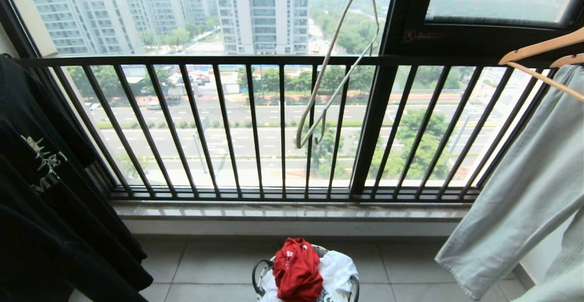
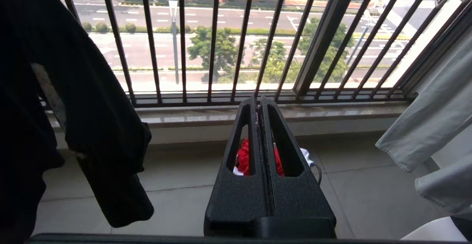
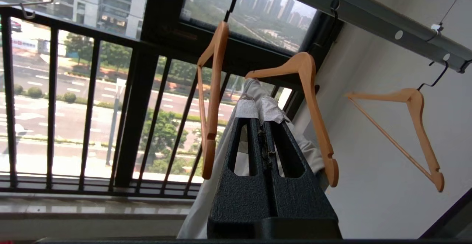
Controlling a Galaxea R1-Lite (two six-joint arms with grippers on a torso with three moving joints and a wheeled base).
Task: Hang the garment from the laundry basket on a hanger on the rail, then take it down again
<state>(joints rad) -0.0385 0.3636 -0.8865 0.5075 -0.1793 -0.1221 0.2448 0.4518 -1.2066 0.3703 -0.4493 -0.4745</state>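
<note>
- L gripper (image 2: 259, 102): fingers pressed together, holding nothing, aimed forward and down.
- R gripper (image 3: 262, 120): fingers pressed together, empty, tilted upward.

A red garment (image 1: 296, 270) lies with a white garment (image 1: 337, 268) in the whitish, dark-rimmed laundry basket (image 1: 261, 270). The hanger (image 1: 335, 62) is off-white; the wooden hangers (image 3: 409, 126) are tan. The hanging T-shirt (image 1: 45, 192) is black with pale print.

A high-rise home balcony used for drying laundry: barred railing (image 1: 255, 124) over a city street, clothes rail (image 3: 368, 15) with wooden hangers (image 3: 409, 126), tiled floor (image 1: 205, 265).
</note>
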